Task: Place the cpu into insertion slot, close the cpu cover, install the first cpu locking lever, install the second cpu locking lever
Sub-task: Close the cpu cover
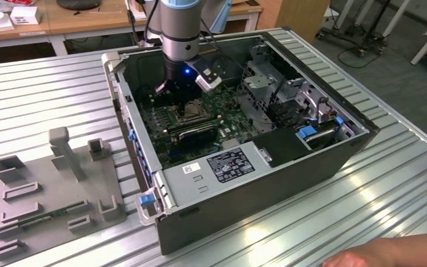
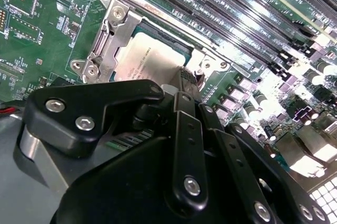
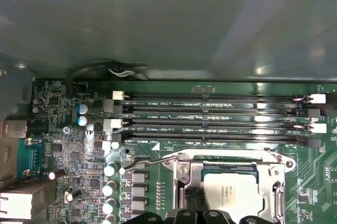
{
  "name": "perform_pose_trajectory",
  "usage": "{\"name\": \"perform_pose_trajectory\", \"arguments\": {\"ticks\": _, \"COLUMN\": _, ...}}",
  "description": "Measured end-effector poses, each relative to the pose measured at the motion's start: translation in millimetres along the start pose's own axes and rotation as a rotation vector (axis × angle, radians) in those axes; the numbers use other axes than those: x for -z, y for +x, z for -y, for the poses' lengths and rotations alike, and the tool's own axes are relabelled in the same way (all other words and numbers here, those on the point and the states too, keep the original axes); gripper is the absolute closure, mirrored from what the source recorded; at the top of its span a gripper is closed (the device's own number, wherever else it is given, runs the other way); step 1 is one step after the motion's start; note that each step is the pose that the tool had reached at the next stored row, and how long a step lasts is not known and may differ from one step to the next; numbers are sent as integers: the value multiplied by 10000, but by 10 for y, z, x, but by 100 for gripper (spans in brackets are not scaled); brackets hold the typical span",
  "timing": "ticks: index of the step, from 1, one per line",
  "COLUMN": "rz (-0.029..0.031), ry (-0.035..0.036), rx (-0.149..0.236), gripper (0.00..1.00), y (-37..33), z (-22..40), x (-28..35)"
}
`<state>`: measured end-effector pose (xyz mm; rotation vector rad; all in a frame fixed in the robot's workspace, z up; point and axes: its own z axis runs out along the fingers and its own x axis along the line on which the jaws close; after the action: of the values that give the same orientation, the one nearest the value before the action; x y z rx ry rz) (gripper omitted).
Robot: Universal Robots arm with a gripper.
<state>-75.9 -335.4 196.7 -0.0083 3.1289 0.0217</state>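
Observation:
The cpu [image 2: 150,60] [image 3: 231,195] lies flat in the insertion slot [image 1: 187,114] on the green motherboard, its pale metal face showing. The silvery cpu cover [image 2: 113,26] [image 3: 190,175] lies down around it, framing the chip. A thin wire locking lever [image 3: 152,162] runs along one edge of the socket. My gripper [image 2: 185,80] [image 3: 194,204] [image 1: 180,101] reaches down inside the case. It stands shut with its tips at the socket's edge beside the cpu, and nothing shows between them. The gripper body hides the near part of the socket in the second wrist view.
Long black memory slots [image 3: 210,118] run beside the socket. A grey power supply box [image 1: 221,164] and a metal drive cage [image 1: 273,89] crowd the case [image 1: 273,189]. A grey fixture plate [image 1: 50,189] lies at the exterior view's left. A hand [image 1: 391,253] shows at the lower right.

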Motion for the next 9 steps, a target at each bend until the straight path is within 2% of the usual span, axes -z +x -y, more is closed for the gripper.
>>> {"name": "perform_pose_trajectory", "arguments": {"ticks": 9, "rz": 2, "ry": -5, "rx": 0, "gripper": 89, "y": 42, "z": -1, "x": 0}}
